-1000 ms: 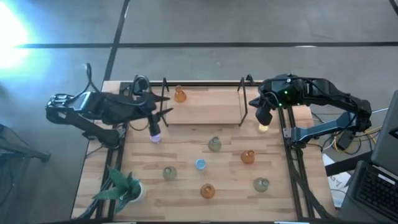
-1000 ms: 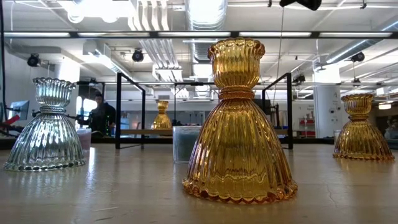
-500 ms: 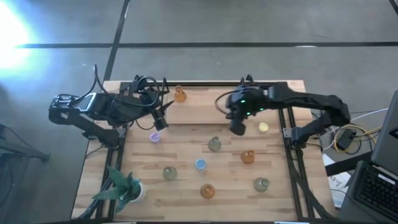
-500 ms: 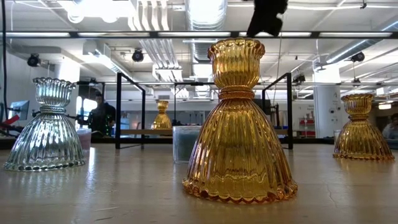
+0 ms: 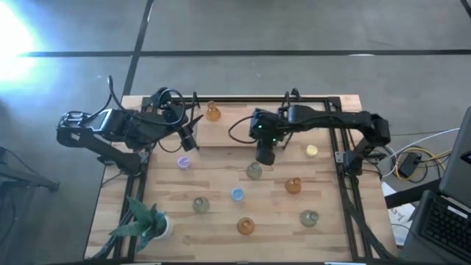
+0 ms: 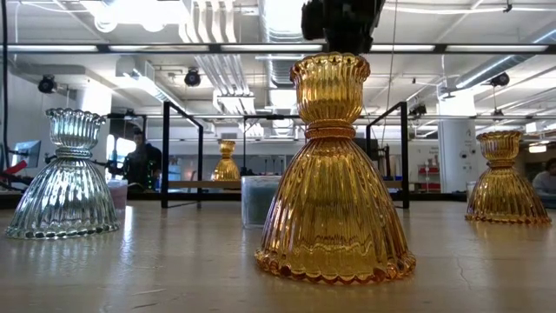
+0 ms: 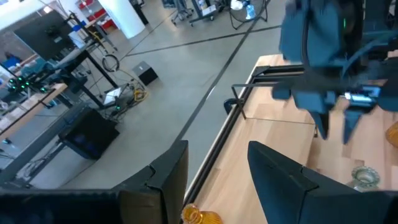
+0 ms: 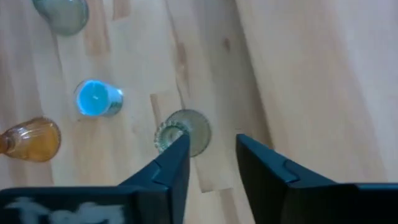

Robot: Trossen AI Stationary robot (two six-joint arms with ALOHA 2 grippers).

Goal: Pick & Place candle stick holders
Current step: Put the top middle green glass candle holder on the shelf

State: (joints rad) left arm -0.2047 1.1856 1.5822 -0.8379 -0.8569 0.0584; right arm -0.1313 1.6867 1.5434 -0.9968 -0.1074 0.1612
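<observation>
Several glass candle stick holders stand on their bases on the wooden table. A grey-green one [image 5: 254, 171] stands mid-table. My right gripper [image 5: 264, 156] hangs open just above it, fingers pointing down. In the right wrist view the holder [image 8: 185, 132] shows just beyond the open fingertips [image 8: 211, 155], untouched. My left gripper [image 5: 188, 141] is open and empty, raised near the shelf's left end. A purple holder [image 5: 182, 163] stands on the table just near of it. An amber holder [image 5: 213, 112] stands on the raised shelf [image 5: 243, 125]. A yellow holder [image 5: 311, 151] stands at the right.
More holders stand toward the near edge: amber [image 5: 293, 185], blue [image 5: 237, 194], grey-green [image 5: 200, 205], amber [image 5: 245, 226], grey-green [image 5: 309, 218]. A leafy plant in a white pot [image 5: 147, 221] stands at the near left corner. Black frame posts [image 5: 287, 121] flank the shelf.
My right gripper has gone from beside the yellow holder toward the table's left, to above the mid-table grey-green holder; the yellow holder stays on the table. My left gripper has drawn back from the purple holder toward the far edge; the purple holder stays put.
</observation>
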